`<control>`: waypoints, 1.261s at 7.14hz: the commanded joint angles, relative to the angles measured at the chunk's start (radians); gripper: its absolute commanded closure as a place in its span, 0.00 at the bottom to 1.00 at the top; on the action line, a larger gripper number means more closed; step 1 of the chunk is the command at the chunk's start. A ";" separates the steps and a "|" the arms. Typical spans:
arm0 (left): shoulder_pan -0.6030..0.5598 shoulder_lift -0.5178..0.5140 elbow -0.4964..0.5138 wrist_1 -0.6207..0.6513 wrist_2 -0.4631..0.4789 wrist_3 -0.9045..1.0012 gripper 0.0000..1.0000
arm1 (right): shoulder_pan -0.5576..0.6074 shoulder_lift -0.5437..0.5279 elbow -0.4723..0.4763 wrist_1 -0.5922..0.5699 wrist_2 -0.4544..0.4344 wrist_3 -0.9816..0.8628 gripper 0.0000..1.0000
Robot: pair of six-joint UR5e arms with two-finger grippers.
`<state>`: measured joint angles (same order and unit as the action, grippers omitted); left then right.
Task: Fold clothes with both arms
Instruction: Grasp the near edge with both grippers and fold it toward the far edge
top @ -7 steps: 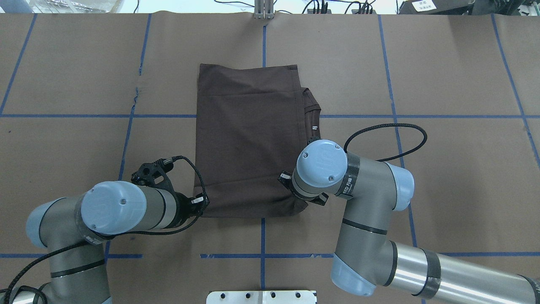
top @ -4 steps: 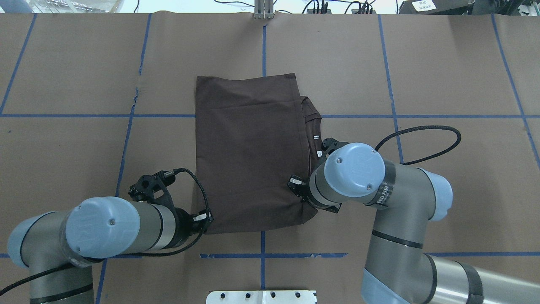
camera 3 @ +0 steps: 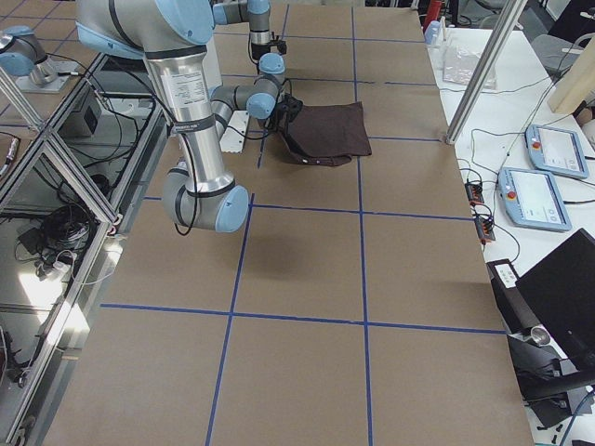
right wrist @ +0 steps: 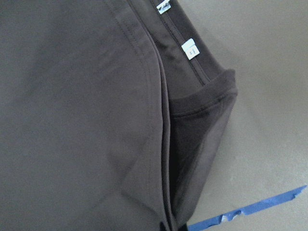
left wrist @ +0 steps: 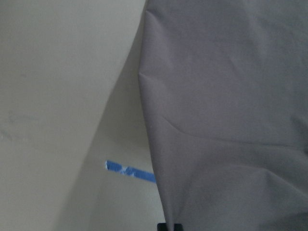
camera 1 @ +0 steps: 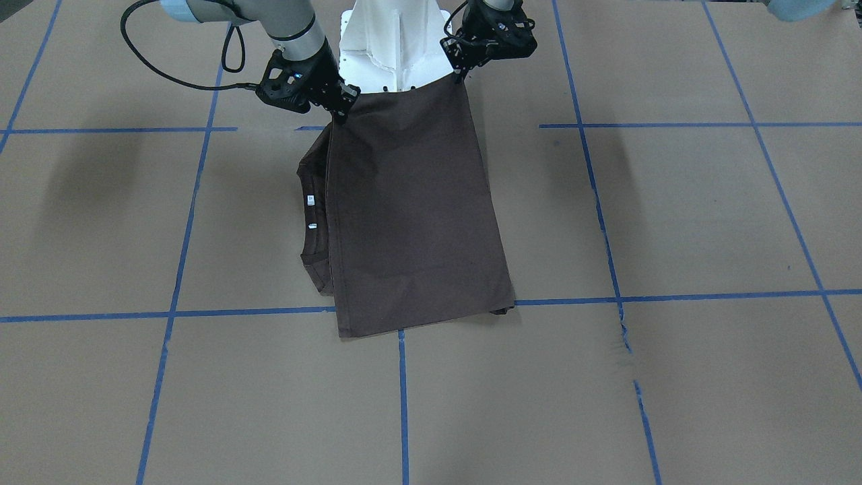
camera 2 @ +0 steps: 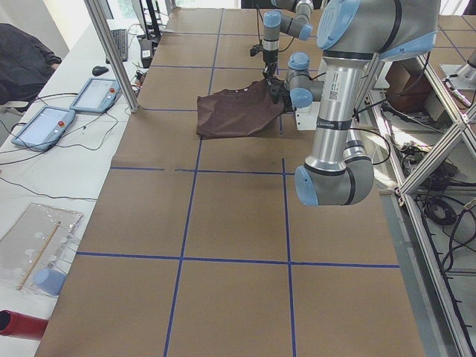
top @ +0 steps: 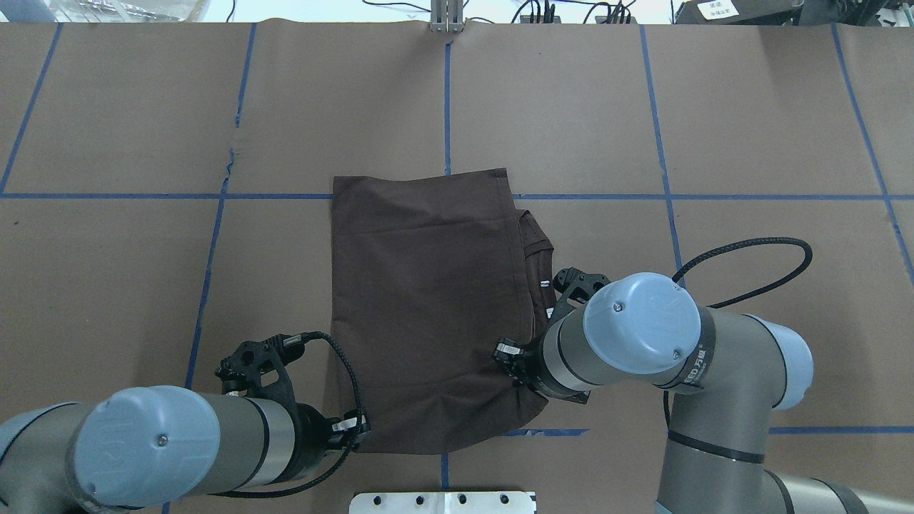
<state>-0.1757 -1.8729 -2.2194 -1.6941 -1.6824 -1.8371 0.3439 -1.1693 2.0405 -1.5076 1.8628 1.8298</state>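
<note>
At six o'clock the left gripper (camera 1: 463, 73) and right gripper (camera 1: 339, 113) each clamp a near corner of the shirt (camera 1: 411, 215), jaws closed on cloth. They hold that edge raised and taut, probably to fold it toward twelve o'clock, where the far edge rests on the table (camera 1: 673, 215).

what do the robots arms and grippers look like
Both the left arm and right arm are grey metal tubes with rounded light-blue joint caps. The right arm carries a black band with pale lettering. A black braided cable runs from each wrist. The left gripper and right gripper are black, two-fingered.
</note>
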 commanded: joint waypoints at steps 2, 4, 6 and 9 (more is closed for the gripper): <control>-0.179 -0.074 0.036 0.034 -0.066 0.013 1.00 | 0.153 0.094 -0.081 0.006 0.007 -0.038 1.00; -0.261 -0.156 0.176 0.024 -0.077 0.072 1.00 | 0.229 0.173 -0.199 0.007 0.024 -0.069 1.00; -0.359 -0.163 0.194 0.014 -0.080 0.108 1.00 | 0.283 0.250 -0.363 0.083 0.065 -0.132 1.00; -0.396 -0.201 0.375 -0.172 -0.080 0.125 1.00 | 0.313 0.296 -0.445 0.132 0.067 -0.133 1.00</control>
<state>-0.5594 -2.0582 -1.9233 -1.7803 -1.7627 -1.7164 0.6452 -0.8890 1.6199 -1.3861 1.9284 1.6980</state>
